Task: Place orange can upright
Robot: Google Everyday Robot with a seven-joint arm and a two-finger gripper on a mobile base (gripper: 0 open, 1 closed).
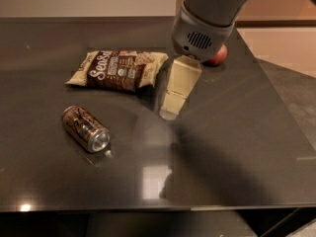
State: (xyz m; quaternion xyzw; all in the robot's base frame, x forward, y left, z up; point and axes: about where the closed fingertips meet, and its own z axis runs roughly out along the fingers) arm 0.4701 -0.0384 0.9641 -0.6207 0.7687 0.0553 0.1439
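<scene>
The orange can (85, 129) lies on its side at the left front of the dark table (237, 147), its silver end pointing to the front right. The gripper (171, 109) hangs from the grey arm (207, 14) over the middle of the table. It is to the right of the can and a little further back, well apart from it, just right of the snack bag. It holds nothing that I can see.
A brown-and-tan snack bag (116, 70) lies flat behind the can. A red apple (217, 56) sits at the back right, partly hidden by the arm. The table's front edge runs well below the can.
</scene>
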